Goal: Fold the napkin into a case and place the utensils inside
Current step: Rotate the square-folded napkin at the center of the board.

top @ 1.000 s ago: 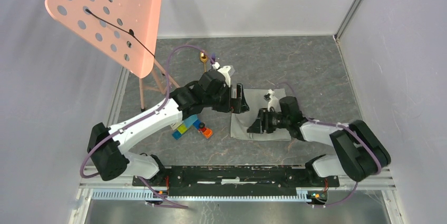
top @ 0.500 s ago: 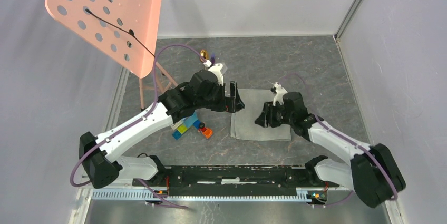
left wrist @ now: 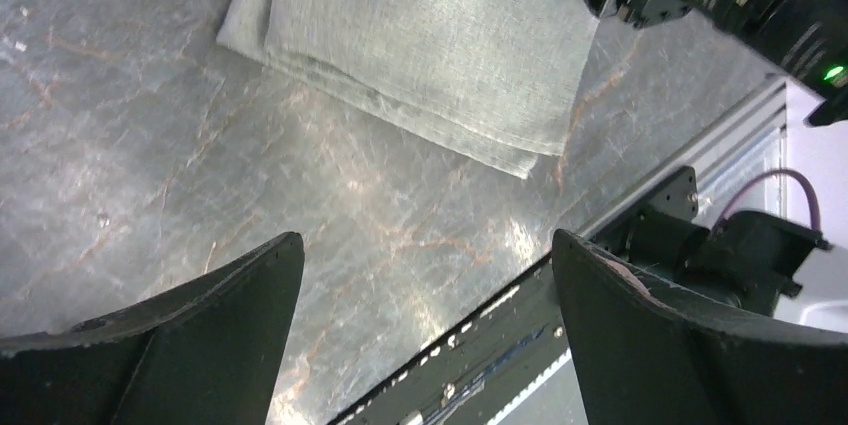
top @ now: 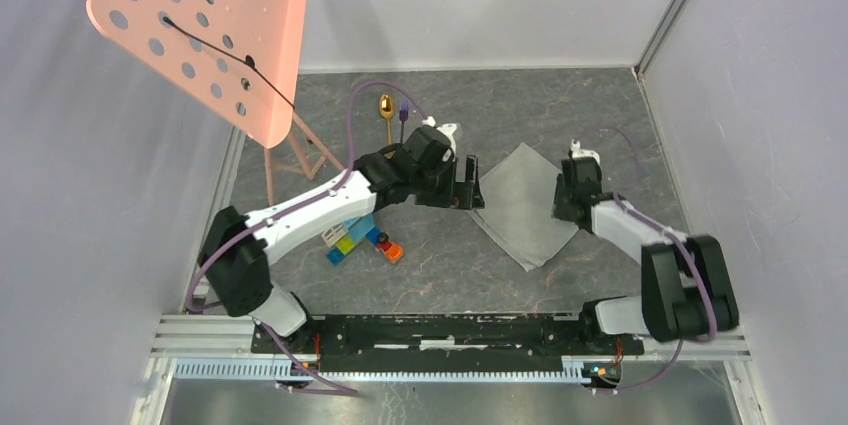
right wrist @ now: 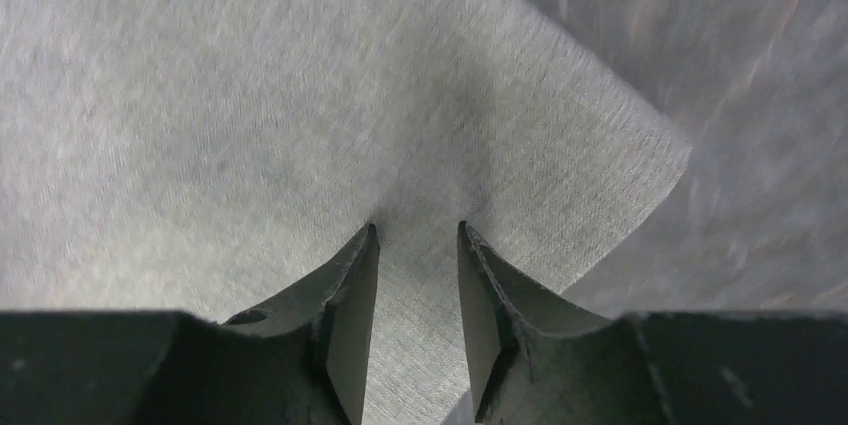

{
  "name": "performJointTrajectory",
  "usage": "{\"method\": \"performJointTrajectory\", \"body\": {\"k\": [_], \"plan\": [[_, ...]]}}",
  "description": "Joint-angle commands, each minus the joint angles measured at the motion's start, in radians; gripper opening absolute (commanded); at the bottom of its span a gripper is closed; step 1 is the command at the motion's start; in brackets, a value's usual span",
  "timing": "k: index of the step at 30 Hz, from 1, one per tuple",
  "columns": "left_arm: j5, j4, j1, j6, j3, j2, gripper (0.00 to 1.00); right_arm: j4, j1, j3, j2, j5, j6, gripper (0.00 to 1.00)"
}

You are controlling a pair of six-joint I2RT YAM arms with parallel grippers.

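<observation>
The folding step is judged to be in hand, with nothing yet packed. Nearest the arm bases, the toy blocks [top: 360, 242] are left lying to the left. The napkin [top: 520, 207] is found mid-table as a flat folded panel, too wide to be called a case. Its right edge is met by the right gripper [top: 565, 203]. In the wrist view the jaws are seen narrowed to a slim gap, with the tips set on the cloth near a corner. Whether cloth is actually pinched cannot be told. The left gripper [top: 470, 185] is held wide open and empty over bare table, just beside the napkin's left corner. Farther back, the gold spoon [top: 386, 110] and purple fork [top: 403, 117] are seen side by side, well apart from the cloth.

A secure pinch on an edge is called for next, then another fold across.

Against the earlier frames, the napkin is turned from square onto a diagonal. The right gripper is shifted from the cloth's near-left part to its right edge.
</observation>
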Motion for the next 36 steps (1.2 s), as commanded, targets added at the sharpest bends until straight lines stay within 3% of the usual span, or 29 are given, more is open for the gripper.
{"method": "performJointTrajectory", "body": {"k": [1,3,5,11,17,21,25,30,36], "plan": [[-0.021,0.025,0.028,0.031,0.151,0.161,1.00,-0.051,-0.015,0.299,0.197,0.045,-0.206,0.44],[0.001,0.038,0.054,0.034,0.206,0.248,1.00,-0.089,-0.014,0.359,0.217,-0.121,-0.213,0.53],[-0.013,0.016,0.060,0.069,0.291,0.353,0.99,-0.126,-0.014,0.354,0.208,-0.220,-0.217,0.54],[-0.093,-0.074,0.077,0.181,0.468,0.578,0.97,-0.084,-0.037,0.142,0.045,-0.264,-0.210,0.61],[-0.023,-0.078,0.098,0.253,0.499,0.661,0.94,-0.044,-0.064,0.082,0.088,-0.305,-0.216,0.58],[0.055,0.009,0.098,0.215,0.381,0.630,0.88,-0.002,-0.064,0.080,0.113,-0.334,-0.227,0.55],[0.073,0.089,0.095,0.141,0.221,0.573,0.76,0.021,-0.048,0.095,0.153,-0.359,-0.236,0.54],[0.066,0.239,0.068,0.010,-0.039,0.398,0.73,0.024,0.025,0.148,0.208,-0.360,-0.271,0.52],[0.017,0.274,0.029,-0.055,-0.178,0.224,0.75,-0.106,0.067,0.205,0.139,-0.234,-0.269,0.54]]}}
